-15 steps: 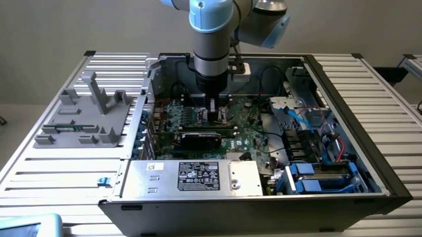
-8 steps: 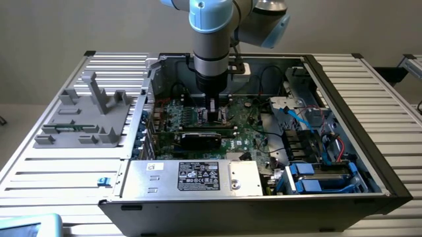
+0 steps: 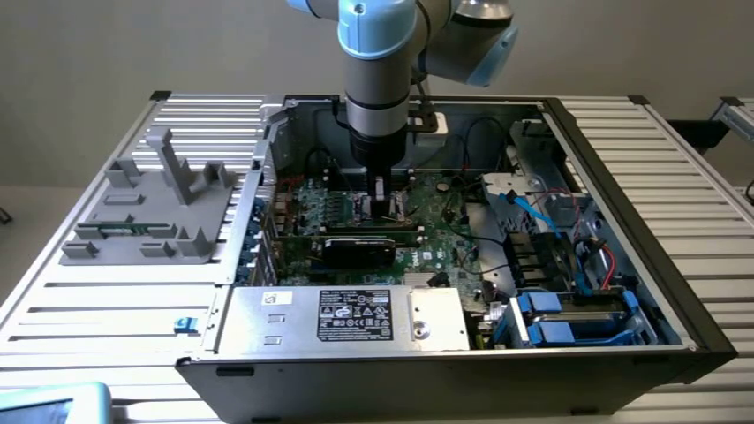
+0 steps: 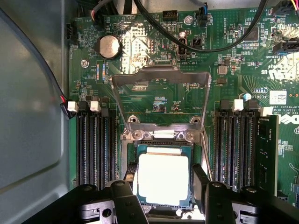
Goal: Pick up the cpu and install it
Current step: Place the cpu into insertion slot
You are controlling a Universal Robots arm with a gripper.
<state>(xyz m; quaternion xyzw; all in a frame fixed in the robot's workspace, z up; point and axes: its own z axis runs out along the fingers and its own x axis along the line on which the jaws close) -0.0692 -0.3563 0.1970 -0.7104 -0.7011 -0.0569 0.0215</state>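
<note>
Slatted table [image 3: 106, 309] bears a jig [image 3: 154, 221] at the exterior view's left, then the open case [image 3: 353, 380], where the gripper [image 4: 164, 179] clasps the cpu [image 4: 163, 172] low in the socket [image 4: 159, 136], likely seated or nearly, its frame [image 4: 161, 77] not yet shut

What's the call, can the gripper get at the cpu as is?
Probably yes. The gripper is right at the cpu, the socket's metal frame is swung open, and nothing lies over it.
</note>
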